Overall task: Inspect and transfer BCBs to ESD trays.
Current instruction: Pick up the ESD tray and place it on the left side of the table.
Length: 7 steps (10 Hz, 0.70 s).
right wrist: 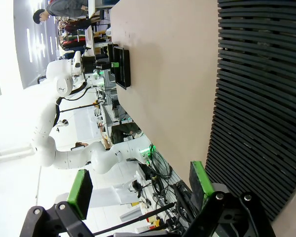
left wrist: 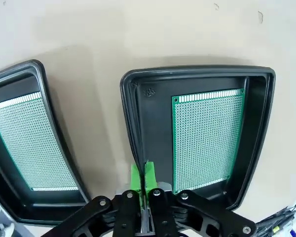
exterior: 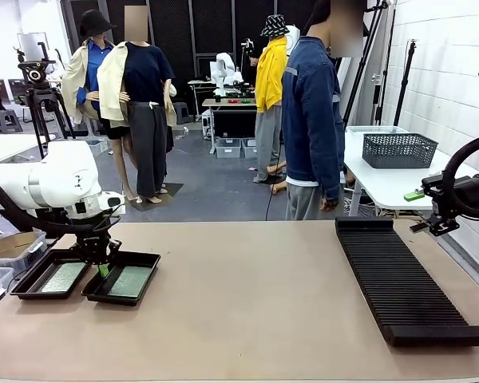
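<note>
1. Two shallow black rectangular plastic ESD trays sit side by side at the table's far-left part. The tray nearer the left edge (exterior: 50, 279) holds one thin flat green perforated circuit board (exterior: 62, 277). The inner tray (exterior: 121, 287) holds a second such board (left wrist: 207, 140), lying flat toward one side of the floor.
2. The left gripper (left wrist: 141, 177) has its green pads pressed together on the inner tray's left rim wall. No board is between them, and a strip of bare tray floor separates them from the board.
3. The right gripper (right wrist: 140, 195) hangs with its jaws wide and empty by the table's right edge, over the long black ribbed slotted rack (exterior: 403, 279).
4. Judged from this, both boards are placed and the step in hand looks like nudging or settling the inner tray. The next move would call for freeing the rim and lifting straight up without tipping the tray.
5. Whether the pads truly pinch the rim or only rest against it is hard to tell, as the wrist hardware covers the tray's edge there. The rack's slots look empty, though their depths are not visible.
</note>
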Available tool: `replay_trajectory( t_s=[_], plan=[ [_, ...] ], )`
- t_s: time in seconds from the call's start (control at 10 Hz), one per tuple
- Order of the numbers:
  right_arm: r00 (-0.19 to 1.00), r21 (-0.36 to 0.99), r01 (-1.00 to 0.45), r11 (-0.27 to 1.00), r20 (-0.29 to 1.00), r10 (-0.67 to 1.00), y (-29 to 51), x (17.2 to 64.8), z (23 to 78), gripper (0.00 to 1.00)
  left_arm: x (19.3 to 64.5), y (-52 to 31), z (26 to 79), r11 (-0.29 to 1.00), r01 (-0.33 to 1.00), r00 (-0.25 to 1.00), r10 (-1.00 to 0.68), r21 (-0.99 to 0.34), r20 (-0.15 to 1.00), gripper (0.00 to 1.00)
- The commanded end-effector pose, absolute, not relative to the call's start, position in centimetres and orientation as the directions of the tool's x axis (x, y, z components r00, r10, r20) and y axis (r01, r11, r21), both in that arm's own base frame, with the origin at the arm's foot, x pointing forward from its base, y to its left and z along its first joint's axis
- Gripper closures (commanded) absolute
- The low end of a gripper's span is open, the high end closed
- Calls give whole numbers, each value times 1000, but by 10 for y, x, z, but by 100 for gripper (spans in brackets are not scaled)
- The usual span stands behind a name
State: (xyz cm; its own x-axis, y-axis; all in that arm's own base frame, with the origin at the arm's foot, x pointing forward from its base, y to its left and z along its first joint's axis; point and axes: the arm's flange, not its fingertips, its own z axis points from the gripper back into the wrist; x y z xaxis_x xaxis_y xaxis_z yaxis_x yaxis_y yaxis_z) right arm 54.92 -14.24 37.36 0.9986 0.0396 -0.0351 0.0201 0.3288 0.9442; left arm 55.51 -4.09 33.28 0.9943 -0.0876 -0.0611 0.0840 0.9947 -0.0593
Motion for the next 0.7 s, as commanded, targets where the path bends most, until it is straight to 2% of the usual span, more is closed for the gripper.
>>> replay_trajectory(
  t_s=[0.0,0.3,0.4,0.6],
  plan=[
    [999,943,1,333,-15,38,-139,546,373,0,554,-35,339,994,69,997,-72,-85,-38,69],
    [999,943,1,333,-15,38,-139,546,373,0,551,-37,355,993,63,998,-65,-100,-16,13],
    [999,943,1,333,-15,38,-139,546,373,0,550,-38,359,993,63,998,-64,-99,-7,0],
    [999,943,1,333,-15,38,-139,546,373,0,548,-38,366,994,60,998,-59,-96,9,0]
  ],
)
